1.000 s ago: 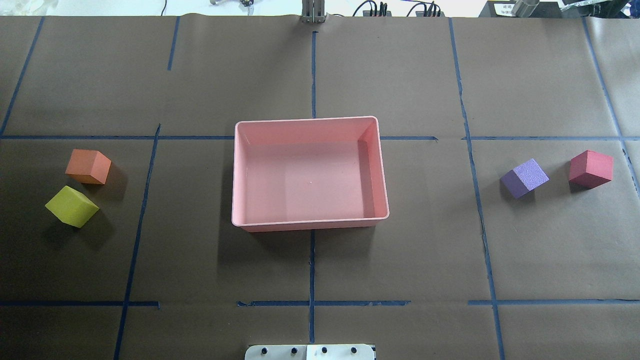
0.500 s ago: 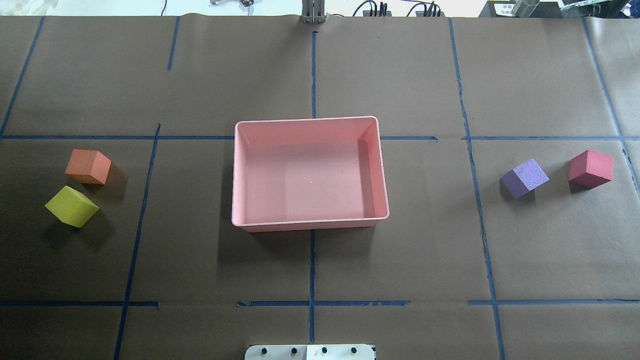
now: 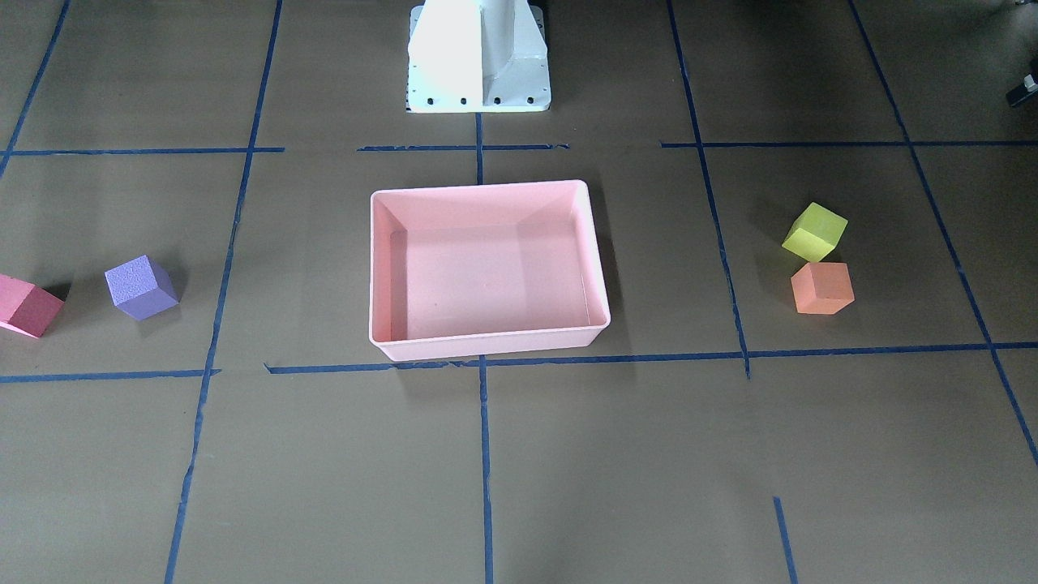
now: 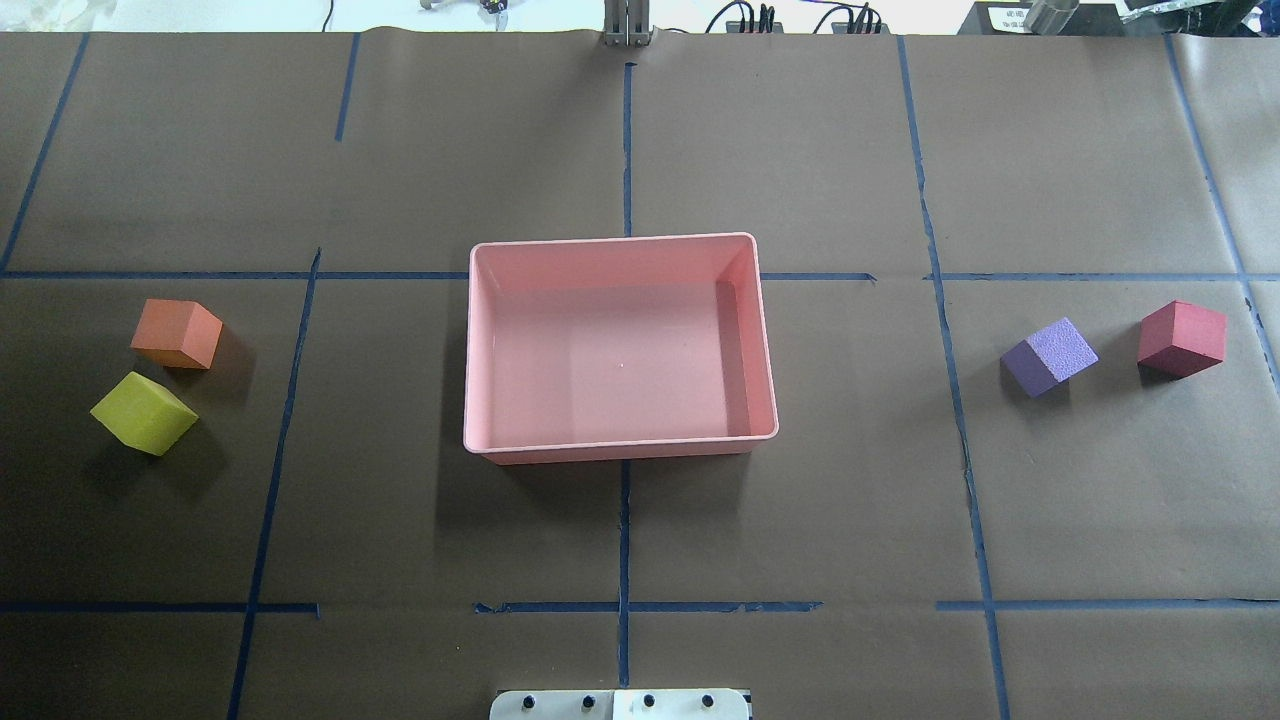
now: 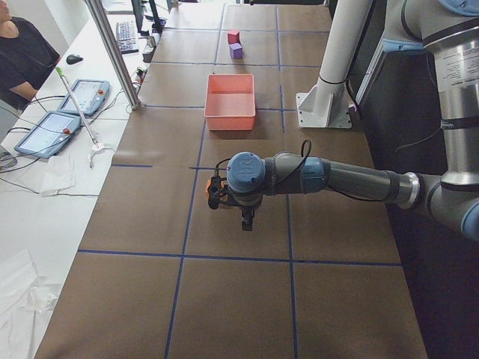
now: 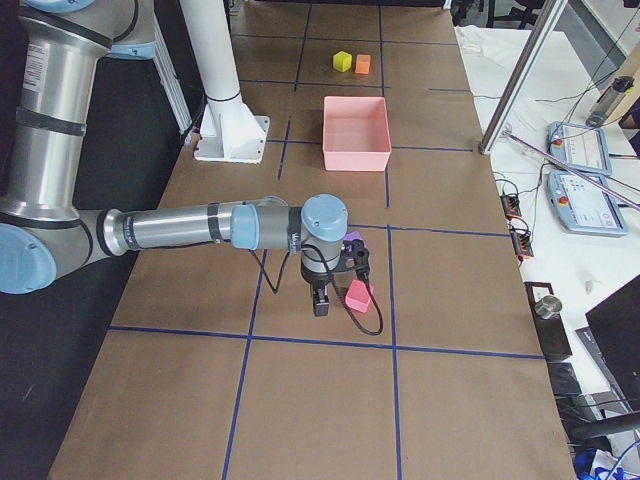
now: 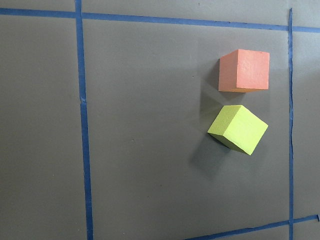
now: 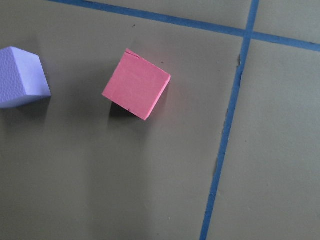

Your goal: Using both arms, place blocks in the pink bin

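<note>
Pink bin sits empty on the worktop, between the hands and well apart from both. The orange block and yellow-green block lie below the left hand, the red block and purple block below the right hand. Both hands are spread. The blocks lie skewed and paired, so a misaligned descent could pinch a corner or shove the neighbour.

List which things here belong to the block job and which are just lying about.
Job: pink bin, orange block, yellow-green block, purple block, red block, left arm, right arm.
Lying about: tablets, keyboard, mouse, pedestal.
</note>
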{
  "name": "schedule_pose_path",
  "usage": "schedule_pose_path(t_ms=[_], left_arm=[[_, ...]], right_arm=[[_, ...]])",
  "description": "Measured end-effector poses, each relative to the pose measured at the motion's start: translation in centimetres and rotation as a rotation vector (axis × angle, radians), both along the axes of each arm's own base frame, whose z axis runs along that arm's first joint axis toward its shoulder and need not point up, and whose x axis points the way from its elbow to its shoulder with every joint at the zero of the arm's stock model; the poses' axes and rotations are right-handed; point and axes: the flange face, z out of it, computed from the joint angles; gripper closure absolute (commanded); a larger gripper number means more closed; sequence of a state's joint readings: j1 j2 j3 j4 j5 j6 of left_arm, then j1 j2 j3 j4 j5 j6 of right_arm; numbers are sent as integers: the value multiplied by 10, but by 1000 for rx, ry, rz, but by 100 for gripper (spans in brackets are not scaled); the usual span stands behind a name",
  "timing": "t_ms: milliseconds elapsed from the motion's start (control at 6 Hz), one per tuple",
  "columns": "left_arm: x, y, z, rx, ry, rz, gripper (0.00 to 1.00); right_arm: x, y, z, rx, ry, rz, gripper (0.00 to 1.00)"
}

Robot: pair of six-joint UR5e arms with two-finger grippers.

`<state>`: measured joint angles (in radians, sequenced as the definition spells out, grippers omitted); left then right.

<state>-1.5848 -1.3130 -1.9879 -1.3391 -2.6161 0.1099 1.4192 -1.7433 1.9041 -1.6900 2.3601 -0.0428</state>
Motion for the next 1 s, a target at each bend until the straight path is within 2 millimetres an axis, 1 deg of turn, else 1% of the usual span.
schedule_pose_path(t_ms=[167,333,500,667,833,1000], left_arm=[[0,0,-1,1,1,0,0],[0,0,-1,2,0,0,0],[0,0,-3,5,0,0,0],[0,0,-4,9,0,0,0],[0,0,-6,12,0,0,0],[0,-1,-7,16,0,0,0]], right_arm=[[-25,-25,1,-15,0,-4,0],[-51,-44,9,-27,-7,37,0],[-76,-55,27,-62,-30,140,0],[-94,-58,47,-94,-61,226,0],[-105,-56,61,-118,-80,272,0],[-111,-55,66,-169,-78,327,0]])
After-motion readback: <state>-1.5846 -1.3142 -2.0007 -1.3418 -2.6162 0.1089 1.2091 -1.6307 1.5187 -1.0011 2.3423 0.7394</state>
